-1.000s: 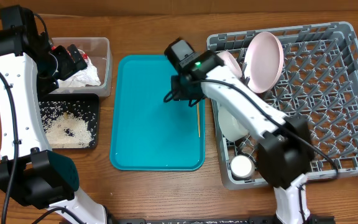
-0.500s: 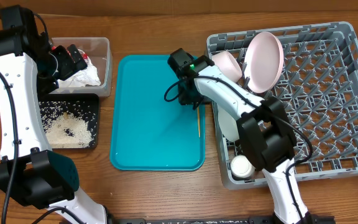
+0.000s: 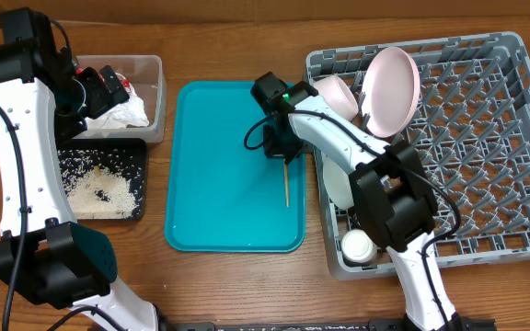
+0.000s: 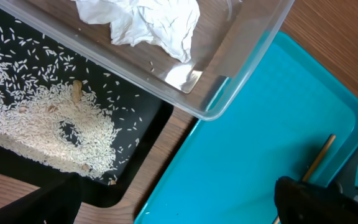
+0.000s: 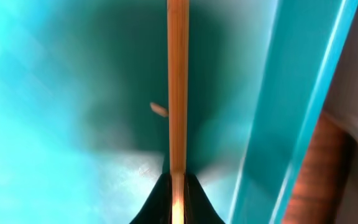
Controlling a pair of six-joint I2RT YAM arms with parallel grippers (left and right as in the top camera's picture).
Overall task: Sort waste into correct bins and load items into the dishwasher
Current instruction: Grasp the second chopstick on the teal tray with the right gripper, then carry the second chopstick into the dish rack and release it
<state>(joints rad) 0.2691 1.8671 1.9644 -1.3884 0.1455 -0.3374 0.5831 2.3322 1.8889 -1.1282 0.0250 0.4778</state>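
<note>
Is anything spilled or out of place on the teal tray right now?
One stray food scrap lies on the teal tray, beside the chopstick pinched in the right gripper. The rice scraps otherwise sit in the black tray.

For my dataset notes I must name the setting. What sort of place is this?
Probably a lab tabletop set up for dish clearing: a grey dish rack, a teal tray with a chopstick, a black tray of rice.

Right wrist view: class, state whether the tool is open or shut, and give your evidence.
Shut: the right tool pinches the thin wooden chopstick, no gap showing.
</note>
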